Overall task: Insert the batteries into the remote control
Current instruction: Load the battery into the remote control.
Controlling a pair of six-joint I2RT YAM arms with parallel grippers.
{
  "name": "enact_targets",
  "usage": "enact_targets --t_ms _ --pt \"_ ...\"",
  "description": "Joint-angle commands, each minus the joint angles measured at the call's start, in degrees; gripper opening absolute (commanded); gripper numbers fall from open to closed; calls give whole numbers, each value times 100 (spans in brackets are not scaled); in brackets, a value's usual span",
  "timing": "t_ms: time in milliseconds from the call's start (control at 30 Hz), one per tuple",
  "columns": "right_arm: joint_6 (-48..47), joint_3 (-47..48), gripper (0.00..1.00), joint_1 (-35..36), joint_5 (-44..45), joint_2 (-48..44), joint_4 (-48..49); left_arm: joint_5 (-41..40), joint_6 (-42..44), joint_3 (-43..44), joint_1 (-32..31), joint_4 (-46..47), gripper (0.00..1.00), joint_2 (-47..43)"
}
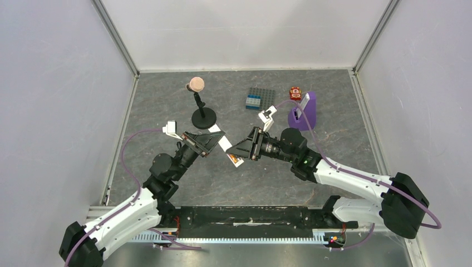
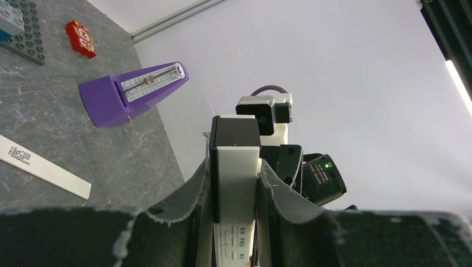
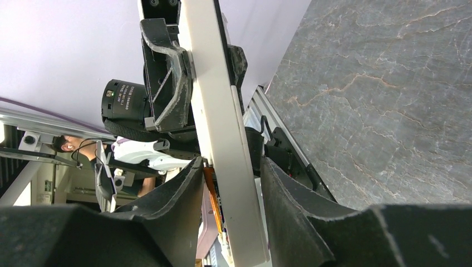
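Observation:
The remote control (image 1: 226, 143), a slim white bar, is held in the air over the middle of the table between both grippers. My left gripper (image 1: 217, 142) is shut on it; in the left wrist view (image 2: 234, 167) the remote (image 2: 237, 183) is pinched upright between the fingers. My right gripper (image 1: 238, 150) is part open around its other end (image 3: 231, 161). In the right wrist view the remote (image 3: 214, 83) runs between the fingers, with the orange battery (image 3: 210, 192) along its left side, against the left finger. The dark grey battery is hidden.
A purple wedge stand (image 1: 303, 111) stands at the back right, with a red block (image 1: 295, 92) and a grey studded plate (image 1: 260, 98) beside it. A black stand with a pink ball (image 1: 203, 117) is behind the left gripper. A thin white strip (image 2: 44, 167) lies on the table.

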Motion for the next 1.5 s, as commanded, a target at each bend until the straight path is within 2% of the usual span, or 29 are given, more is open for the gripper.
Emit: enact_targets --t_ms 0,233,300,433,533,733,967,1167,1333,1467 --pt "-228 -172 43 -23 -45 51 -266 -325 -347 440 11 618 2 -196" --pt "-238 -191 44 -23 -56 78 -251 -345 -518 421 11 592 2 -218" --pt "-233 -211 50 -24 -31 27 -198 -349 -530 429 6 522 2 -235" --pt "-288 -213 79 -25 123 -167 -55 -375 -370 415 11 249 2 -310" --pt "-396 -89 86 -24 130 -243 -90 -417 -346 306 11 185 2 -366" --pt "-420 -129 91 -39 31 -414 135 -464 -318 107 8 64 2 -475" --pt "-823 -107 90 -56 123 -572 50 -417 -260 68 11 -139 2 -570" --pt "-1257 109 82 -60 -31 -430 -169 -294 -195 129 11 -217 2 -540" --pt "-1425 246 73 -59 -164 -247 -225 -119 -135 215 6 -228 2 -419" --pt "-1390 265 60 -60 -164 -150 -277 -18 -98 288 10 -221 2 -349"
